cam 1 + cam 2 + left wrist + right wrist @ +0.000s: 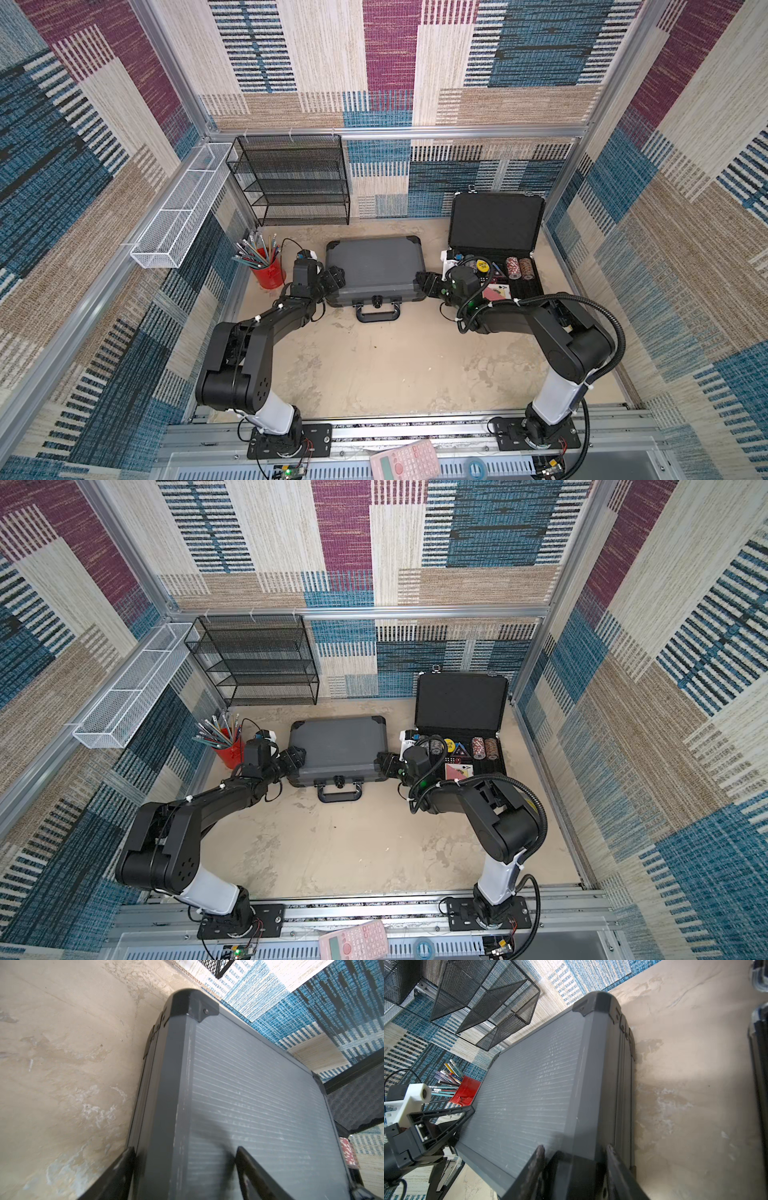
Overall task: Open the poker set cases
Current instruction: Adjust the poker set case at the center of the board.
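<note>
The grey poker set case [374, 266] [338, 746] lies shut at mid-table, its handle [378, 313] toward the front. My left gripper [334, 278] [184, 1149] is open and straddles the case's left edge, one finger over the ribbed lid and one beside the side wall. My right gripper [422, 282] [574, 1147] is shut on the case's front right corner, by the black corner cap. The black poker set case [496, 232] [459, 704] stands open at the right, its lid upright against the wall. Chips [519, 268] lie in its foam base.
A red cup of pencils [268, 270] stands just left of my left wrist. A black wire-mesh shelf [297, 178] stands at the back wall and a white wire basket [178, 208] hangs on the left wall. A pink calculator [405, 461] lies by the front rail.
</note>
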